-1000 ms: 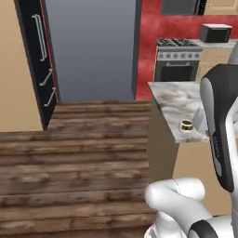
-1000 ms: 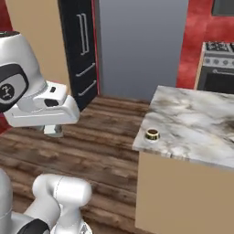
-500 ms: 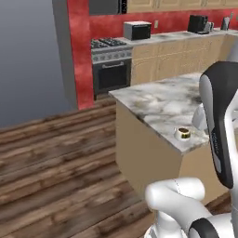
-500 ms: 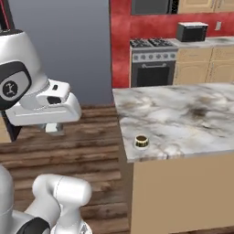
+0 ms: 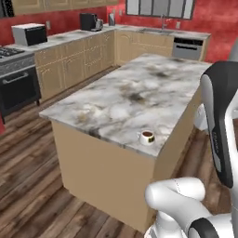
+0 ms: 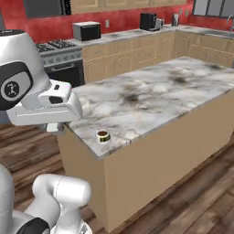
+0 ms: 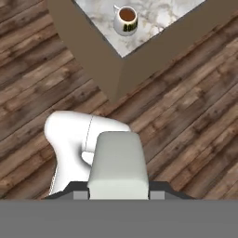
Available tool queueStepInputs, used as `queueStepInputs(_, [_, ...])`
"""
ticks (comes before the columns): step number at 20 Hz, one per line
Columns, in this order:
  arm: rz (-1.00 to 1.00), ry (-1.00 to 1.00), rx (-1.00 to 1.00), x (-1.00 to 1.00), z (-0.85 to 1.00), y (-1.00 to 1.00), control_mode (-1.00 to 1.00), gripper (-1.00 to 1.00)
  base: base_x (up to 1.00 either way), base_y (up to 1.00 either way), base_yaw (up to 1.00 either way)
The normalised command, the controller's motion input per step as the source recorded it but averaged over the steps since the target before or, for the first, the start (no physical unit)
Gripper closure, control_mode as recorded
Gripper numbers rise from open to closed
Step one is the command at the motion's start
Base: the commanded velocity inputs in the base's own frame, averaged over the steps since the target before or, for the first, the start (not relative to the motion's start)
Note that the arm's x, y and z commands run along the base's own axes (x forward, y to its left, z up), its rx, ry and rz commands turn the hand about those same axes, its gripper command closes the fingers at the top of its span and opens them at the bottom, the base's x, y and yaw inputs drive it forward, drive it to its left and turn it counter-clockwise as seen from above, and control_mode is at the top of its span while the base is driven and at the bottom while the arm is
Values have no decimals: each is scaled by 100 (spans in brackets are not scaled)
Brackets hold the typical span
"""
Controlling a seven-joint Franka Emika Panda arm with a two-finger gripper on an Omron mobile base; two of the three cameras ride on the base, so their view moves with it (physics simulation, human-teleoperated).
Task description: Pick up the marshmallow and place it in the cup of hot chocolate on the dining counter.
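A small white cup of hot chocolate (image 5: 147, 137) is seen near the marble tabletop (image 5: 139, 88) corner; the pincer is apparently closed.

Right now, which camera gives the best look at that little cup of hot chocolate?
The hand view: the cup of hot chocolate appears largest, seen from above, with dark liquid and handle clear. Both base views show it small, near the dining counter's corner.

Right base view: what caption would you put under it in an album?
A small cup of hot chocolate sits near the corner of the marble dining counter, with a stove and cabinets behind.
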Motion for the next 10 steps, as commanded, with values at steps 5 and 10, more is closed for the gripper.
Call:
queueStepInputs(5, [0,0,0,0,0,0,100,100,-3,91,-67])
queueStepInputs(10, [0,0,0,0,0,0,100,100,-25,100,-44])
